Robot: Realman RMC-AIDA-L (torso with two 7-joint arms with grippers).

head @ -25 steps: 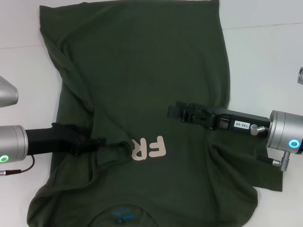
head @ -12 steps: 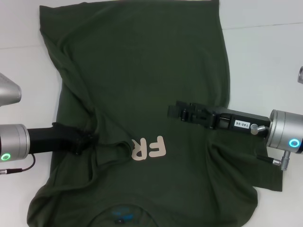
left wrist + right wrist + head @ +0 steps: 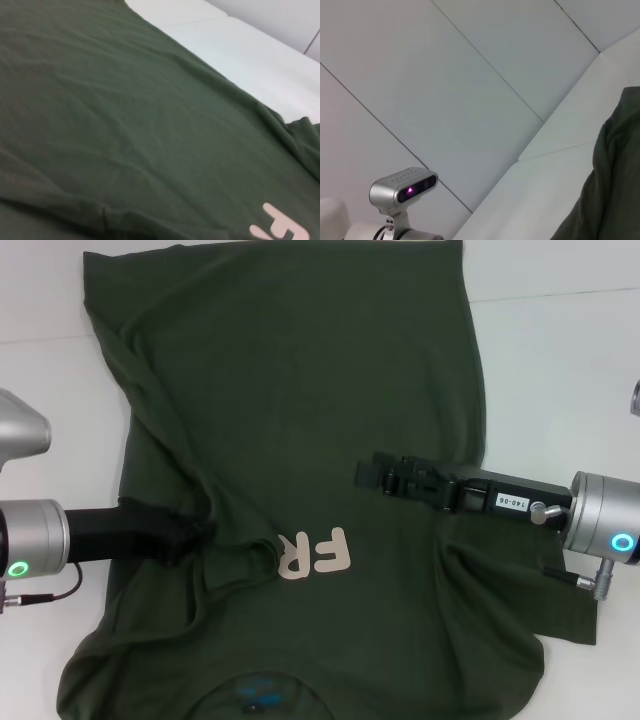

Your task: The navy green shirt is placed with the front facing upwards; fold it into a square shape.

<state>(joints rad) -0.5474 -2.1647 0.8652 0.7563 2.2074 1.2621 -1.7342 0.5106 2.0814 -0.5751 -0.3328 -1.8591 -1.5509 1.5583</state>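
Olive-green cotton: navy green shirt (image 3: 300, 440) sprawls across white table (image 3: 560, 380), left side folded over, hiding part of pink lettering (image 3: 315, 553). Left gripper (image 3: 195, 533) at the fold, grip indiscernible. Right gripper (image 3: 365, 477) above chest, fingers apparently closed, empty.

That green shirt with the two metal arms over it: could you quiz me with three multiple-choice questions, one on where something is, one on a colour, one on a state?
1. Where does the left end effector sit?
A. at the shirt's left fold
B. on bare table
C. raised high

2. What colour is the lettering?
A. blue
B. pale pink
C. yellow

3. How does the shirt lie?
A. rolled up
B. hanging
C. spread, left side folded over the lettering

Answers: 1 A, its tip lies among the folds; 2 B, pale letters show; 3 C, only "FR" shows.
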